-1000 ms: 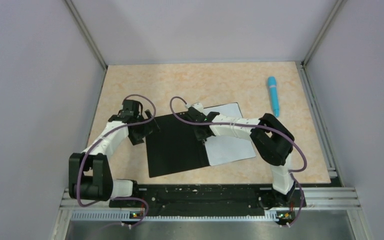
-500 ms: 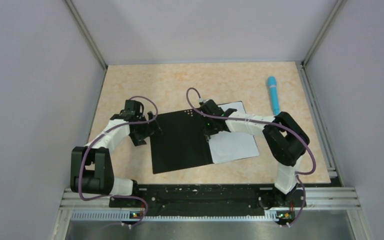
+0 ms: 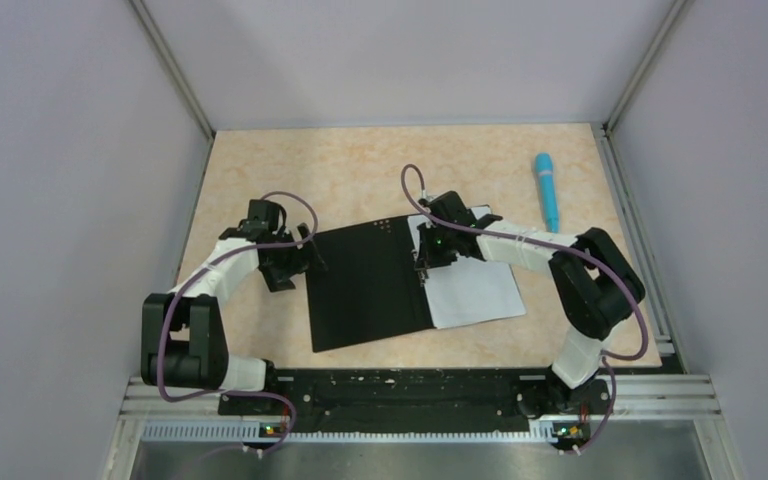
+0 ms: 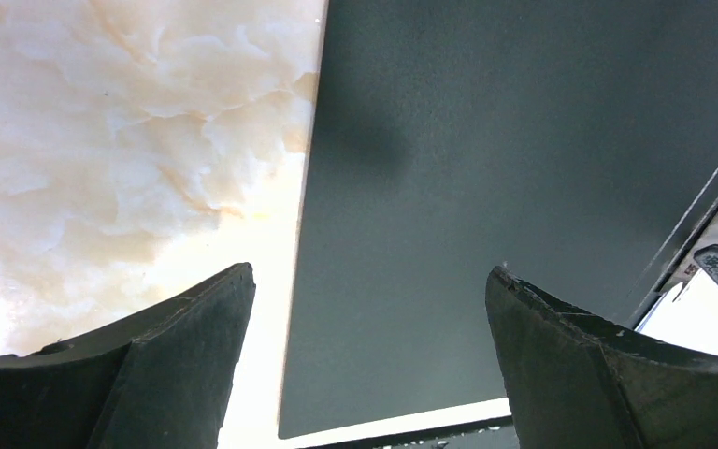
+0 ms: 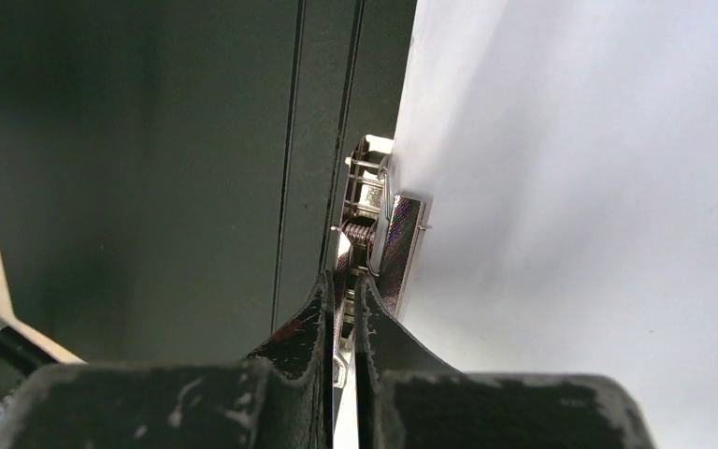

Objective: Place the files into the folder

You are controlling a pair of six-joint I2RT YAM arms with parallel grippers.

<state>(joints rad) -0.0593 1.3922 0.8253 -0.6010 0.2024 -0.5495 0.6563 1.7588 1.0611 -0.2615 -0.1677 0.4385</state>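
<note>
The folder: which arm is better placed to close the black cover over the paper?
Probably left: the left fingers stand open astride the free edge of the folder, on its black cover. The right fingers are shut at the metal clip by the spine, beside the paper.

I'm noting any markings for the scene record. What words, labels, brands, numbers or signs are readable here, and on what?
No text can be read in any view.
folder: black inside faces up, no lettering.
pale dots near the folder's far edge: too small to tell what they are.
paper sheet: blank white.
pen: plain blue, no print visible.
metal clip: no stamp visible.
</note>
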